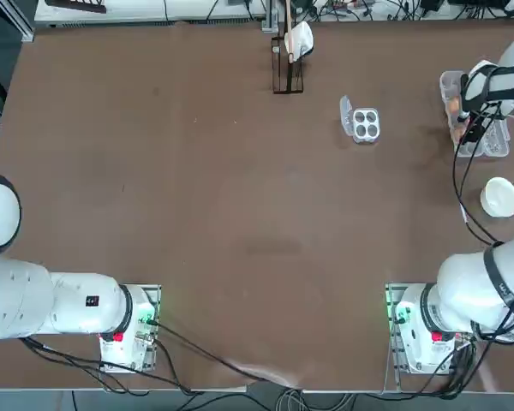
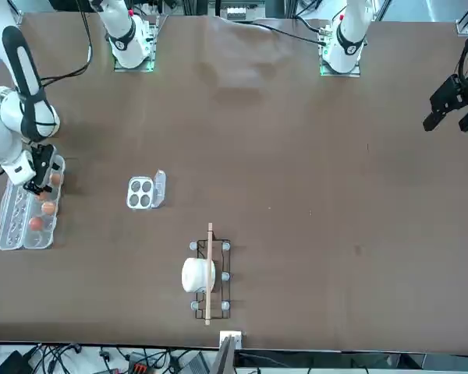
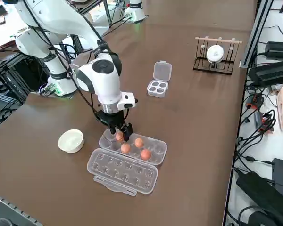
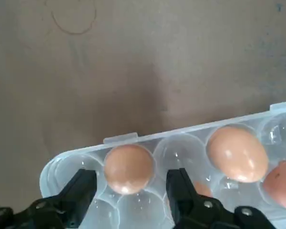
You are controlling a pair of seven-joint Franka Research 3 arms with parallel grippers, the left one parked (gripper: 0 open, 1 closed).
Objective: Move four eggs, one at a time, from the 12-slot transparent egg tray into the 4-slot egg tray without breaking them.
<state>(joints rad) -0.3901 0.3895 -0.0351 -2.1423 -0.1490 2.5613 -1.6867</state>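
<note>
Right wrist view shows one egg (image 4: 129, 168) sitting in a cup of the long carton (image 4: 119, 139), directly between the two black fingers (image 4: 81, 190), which stand open on either side of it with a gap still showing at each flank. Nothing is gripped yet. An egg like this is light, smooth and brittle, so the judgement is that the fingers should meet it across its widest middle, squarely and with gentle pressure, then lift straight up out of the cup. A second egg (image 4: 237, 153) lies two cups beyond one finger, and a third (image 4: 280, 185) just past that; a fourth peeks out behind the finger.

From the right side view the right gripper (image 3: 121, 133) hangs over the carton's cups, with the clear lid (image 3: 122, 171) folded open flat next to them. The thin plastic carton is likely to shift if an egg sticks.

The small four-cup tray (image 3: 157, 87) waits empty, well away from the fingers across the bare brown desk (image 3: 188, 141). A white bowl (image 3: 70, 140) sits near the carton, and a small rack (image 3: 217, 55) stands at the far side.
</note>
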